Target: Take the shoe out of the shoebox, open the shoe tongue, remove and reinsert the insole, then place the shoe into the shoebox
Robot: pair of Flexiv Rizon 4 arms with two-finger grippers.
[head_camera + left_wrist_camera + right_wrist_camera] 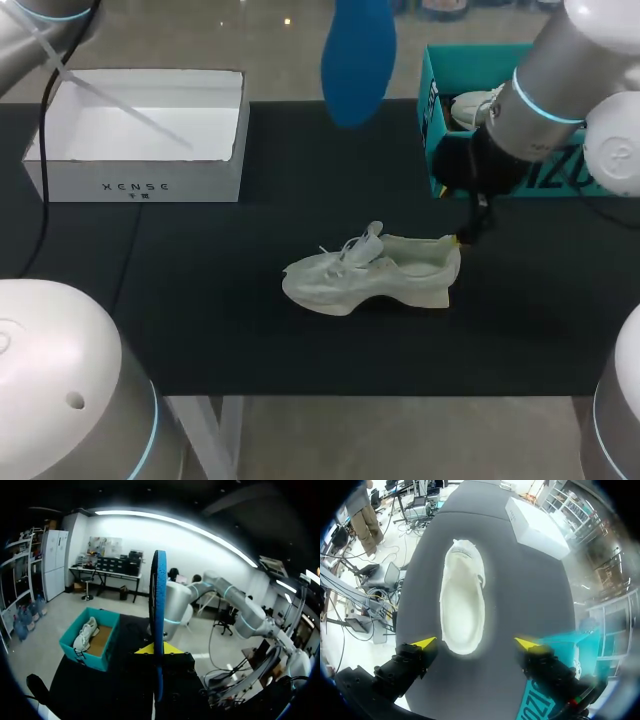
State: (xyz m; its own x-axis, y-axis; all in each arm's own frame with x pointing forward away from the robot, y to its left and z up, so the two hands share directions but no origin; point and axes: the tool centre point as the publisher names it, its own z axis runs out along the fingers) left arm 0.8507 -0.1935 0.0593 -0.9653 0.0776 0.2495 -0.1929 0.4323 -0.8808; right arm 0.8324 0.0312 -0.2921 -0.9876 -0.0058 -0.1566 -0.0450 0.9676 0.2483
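Black-topped table (250, 340), seen from above and from both wrists. An open white shoebox (140, 185) stands far ahead of the right gripper (475, 642), past the toe of the shoe and well apart from it. A teal shoebox (432, 100) stands just beside the right gripper's outer finger and holds a second white sneaker (470, 108). In the left wrist view this teal box sits far ahead of and below the left gripper (159, 650).

The white sneaker (370, 275), the task's shoe, rests sole-down on the table outside both boxes. Its heel is directly under the right gripper and its toe points away along the fingers. Its opening faces up toward the right wrist camera, and the pale interior is exposed.

The blue insole (358, 55) is held high above the table, clear of the shoe. It stands edge-on and upright between the left gripper's yellow tips, which are clamped on it.

The right gripper hangs over the heel with its fingers (424, 642) spread wide, one to each side. It is released and touches nothing.
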